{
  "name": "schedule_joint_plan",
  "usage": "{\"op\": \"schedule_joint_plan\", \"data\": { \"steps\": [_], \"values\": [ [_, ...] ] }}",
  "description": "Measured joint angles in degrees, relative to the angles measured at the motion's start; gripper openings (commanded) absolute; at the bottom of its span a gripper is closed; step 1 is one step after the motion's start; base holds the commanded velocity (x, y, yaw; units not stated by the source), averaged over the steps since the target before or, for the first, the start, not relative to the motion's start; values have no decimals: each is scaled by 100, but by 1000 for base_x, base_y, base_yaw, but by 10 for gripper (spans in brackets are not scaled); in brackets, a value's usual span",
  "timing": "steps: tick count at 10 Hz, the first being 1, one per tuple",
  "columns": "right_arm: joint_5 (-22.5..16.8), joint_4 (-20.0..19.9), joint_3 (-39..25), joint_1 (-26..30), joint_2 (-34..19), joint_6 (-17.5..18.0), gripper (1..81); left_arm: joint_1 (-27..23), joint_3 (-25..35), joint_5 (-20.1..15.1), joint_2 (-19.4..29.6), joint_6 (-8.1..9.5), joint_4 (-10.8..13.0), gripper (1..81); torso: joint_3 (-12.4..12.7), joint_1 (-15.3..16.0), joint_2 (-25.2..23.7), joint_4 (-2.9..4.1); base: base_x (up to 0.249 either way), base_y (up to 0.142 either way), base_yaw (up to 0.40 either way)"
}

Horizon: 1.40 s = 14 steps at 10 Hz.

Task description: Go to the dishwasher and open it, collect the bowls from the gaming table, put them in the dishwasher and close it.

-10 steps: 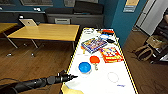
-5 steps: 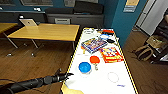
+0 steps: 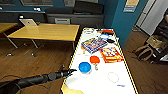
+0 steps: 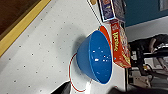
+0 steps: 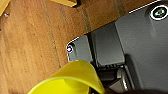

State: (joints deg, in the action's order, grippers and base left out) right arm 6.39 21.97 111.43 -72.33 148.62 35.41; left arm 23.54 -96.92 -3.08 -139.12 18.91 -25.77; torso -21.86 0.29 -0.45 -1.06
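Left end effector [image 3: 71, 72] hovers open just beside the blue bowl [image 3: 84, 67].

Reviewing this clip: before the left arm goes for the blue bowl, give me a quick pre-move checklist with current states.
1. Blue bowl upright on the white table: ok.
2. Left tool beside the bowl, apart from it: ok.
3. Left tool open: ok.
4. Nothing between tool and bowl: ok.
5. Red object close behind the blue one, may get bumped: not ok.
6. Right tool state: cannot tell.
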Motion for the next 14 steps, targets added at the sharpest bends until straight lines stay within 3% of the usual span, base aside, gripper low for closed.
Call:
{"op": "schedule_joint_plan", "data": {
  "steps": [10,14],
  "values": [
    [-57,13,157,28,128,0,10,-135,-1284,-82,-1039,35,11,811,-2,0,2,0,0,0,0],
    [-102,18,332,28,243,-2,10,-122,-1731,-146,-1362,33,129,811,-2,0,2,0,0,0,0]
  ]
}}
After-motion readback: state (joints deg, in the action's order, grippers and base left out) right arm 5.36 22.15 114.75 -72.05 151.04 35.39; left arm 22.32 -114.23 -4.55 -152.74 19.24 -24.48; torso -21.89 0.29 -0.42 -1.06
